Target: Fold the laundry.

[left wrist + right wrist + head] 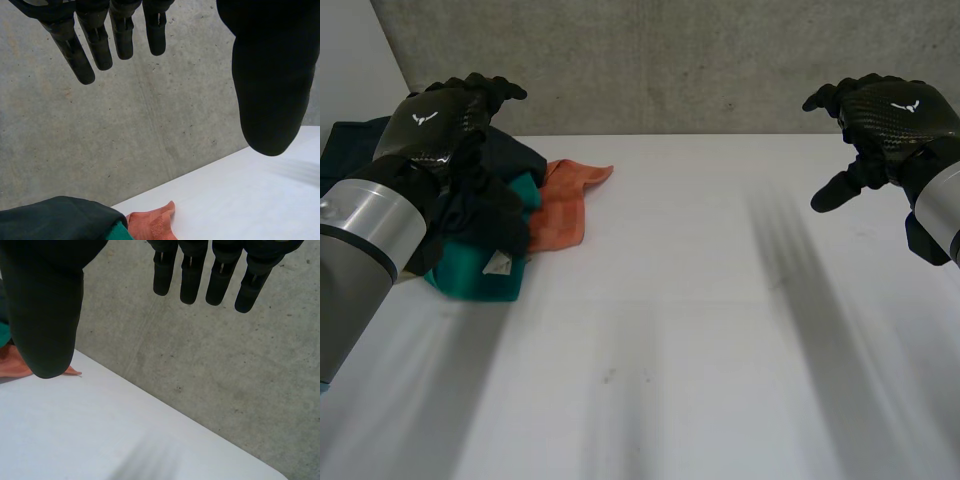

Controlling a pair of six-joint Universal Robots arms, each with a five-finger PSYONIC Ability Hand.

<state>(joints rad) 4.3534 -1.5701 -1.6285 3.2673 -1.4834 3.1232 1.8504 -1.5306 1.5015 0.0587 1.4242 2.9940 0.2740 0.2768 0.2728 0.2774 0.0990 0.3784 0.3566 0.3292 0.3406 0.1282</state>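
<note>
Where the pile lies: laundry pile [528, 192] on the table [670, 320], unfolded, close by the wall [670, 60].
dark cloth [515, 152]: top and back of the pile.
teal cloth [470, 275]: front of the pile, with a white tag [498, 264] on it.
orange cloth [565, 205]: spills from the side of the pile that faces the right hand and lies flat on the table (its corner shows in the left wrist view too, beside the dark cloth).
left hand [445, 120]: over the pile; fingers [97, 42] straight and side by side, well apart from the thumb [270, 75], nothing between them.
right hand [885, 115]: well apart from the pile, above bare table; fingers [220, 275] straight and close together, thumb off to the side, holding nothing.
</note>
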